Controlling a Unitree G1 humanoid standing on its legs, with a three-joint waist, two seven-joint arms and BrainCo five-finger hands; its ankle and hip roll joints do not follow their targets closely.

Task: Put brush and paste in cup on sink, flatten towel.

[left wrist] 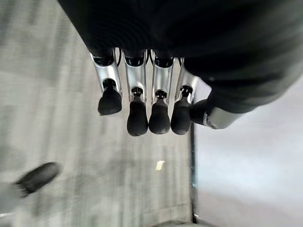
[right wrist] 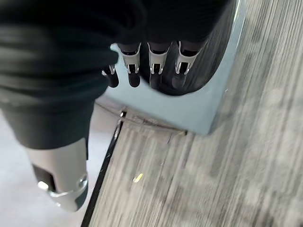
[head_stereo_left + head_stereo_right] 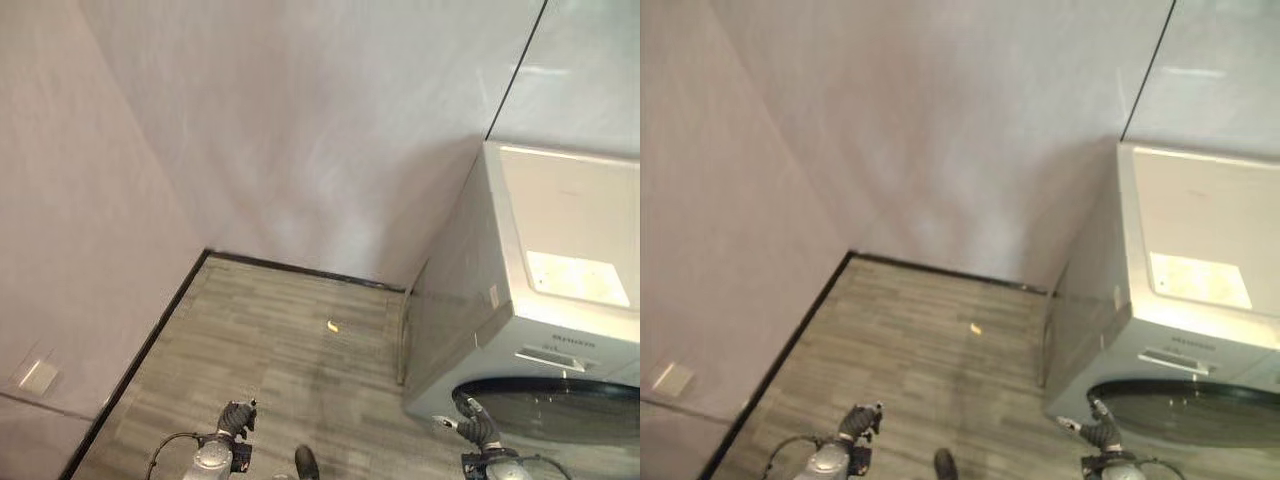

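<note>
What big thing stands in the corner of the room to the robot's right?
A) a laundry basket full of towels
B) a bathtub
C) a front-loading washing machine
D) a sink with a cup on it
C: a grey washing machine with a round dark glass door stands against the wall on the robot's right, on the wood-look floor; a small yellow scrap lies on that floor.
</note>
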